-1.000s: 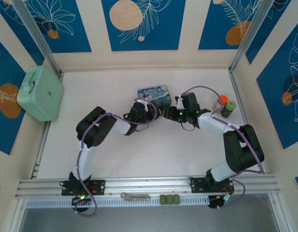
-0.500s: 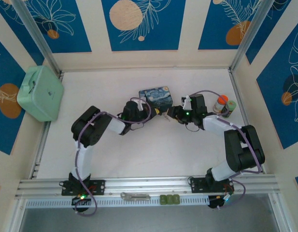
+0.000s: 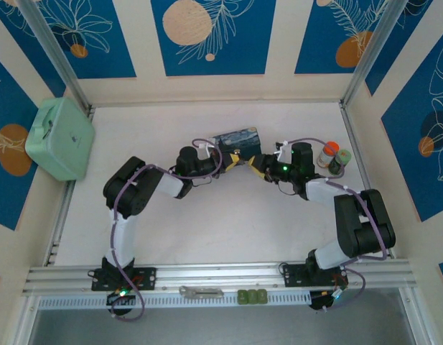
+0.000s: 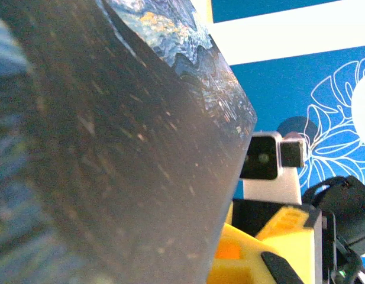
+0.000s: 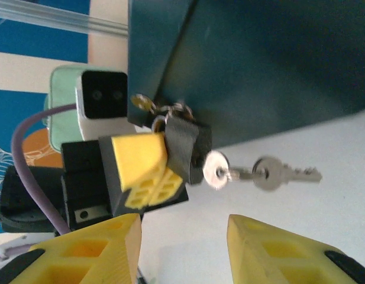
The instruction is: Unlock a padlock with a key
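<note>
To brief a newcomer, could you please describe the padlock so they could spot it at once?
Find the dark blue painted tin near the middle of the table. Seen from the right wrist, the padlock sits at its edge: a small black block, alone in having a silver key stuck in it.

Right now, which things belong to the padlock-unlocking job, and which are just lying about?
Job:
padlock, pinched by the left gripper
key, seated in it
blue tin it hangs on
right gripper, open

Lying about:
mint case
two small jars
flat metal piece and green blocks on the front rail
</note>
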Controlling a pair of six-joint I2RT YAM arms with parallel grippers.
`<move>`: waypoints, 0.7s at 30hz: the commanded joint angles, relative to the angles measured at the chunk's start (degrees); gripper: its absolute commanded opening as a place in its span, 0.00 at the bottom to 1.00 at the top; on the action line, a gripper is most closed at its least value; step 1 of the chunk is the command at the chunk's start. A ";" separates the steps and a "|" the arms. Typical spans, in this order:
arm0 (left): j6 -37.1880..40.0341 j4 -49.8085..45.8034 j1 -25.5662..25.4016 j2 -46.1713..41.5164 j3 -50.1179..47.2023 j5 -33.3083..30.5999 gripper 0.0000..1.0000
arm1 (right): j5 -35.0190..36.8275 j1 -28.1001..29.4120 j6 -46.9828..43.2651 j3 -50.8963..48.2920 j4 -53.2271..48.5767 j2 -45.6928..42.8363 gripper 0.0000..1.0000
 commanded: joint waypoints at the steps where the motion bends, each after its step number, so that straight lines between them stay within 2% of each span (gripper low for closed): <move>1: -2.41 7.73 0.63 -1.40 1.02 3.77 0.00 | -3.44 -0.32 5.64 -1.04 7.27 2.64 0.42; 7: -5.48 11.52 0.72 -0.36 1.37 4.50 0.00 | -2.52 -0.15 6.76 -1.03 9.18 4.59 0.42; 14: -4.86 11.02 0.72 -1.04 1.38 5.37 0.00 | -1.28 0.45 6.73 -0.06 8.53 4.61 0.40; 17: -2.98 9.21 0.59 -1.80 0.65 5.39 0.00 | -1.49 0.99 7.80 1.00 8.94 5.91 0.37; 21: 3.23 2.78 0.11 -4.25 -1.29 4.02 0.00 | -2.14 0.98 11.61 0.72 11.95 7.84 0.32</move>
